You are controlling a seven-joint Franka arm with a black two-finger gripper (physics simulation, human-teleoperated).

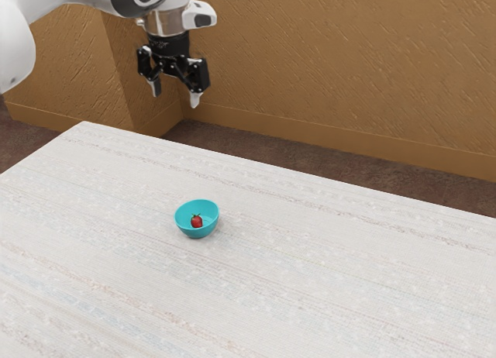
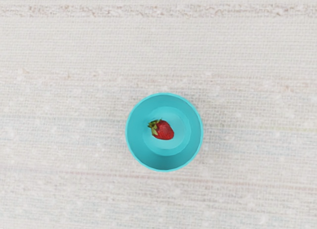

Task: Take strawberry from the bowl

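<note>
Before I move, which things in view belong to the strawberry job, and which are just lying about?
Part of the job:
- strawberry, inside the bowl
- turquoise bowl
- claw, open and empty

Only surroundings:
- pale table, though it supports the bowl
- brown wall
- dark floor

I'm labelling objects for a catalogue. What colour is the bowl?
The bowl is turquoise, inside and on its rim; the wrist view shows it best.

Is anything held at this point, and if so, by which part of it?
Nothing is held: the end effector is open above the table, and the strawberry lies in the bowl.
</note>
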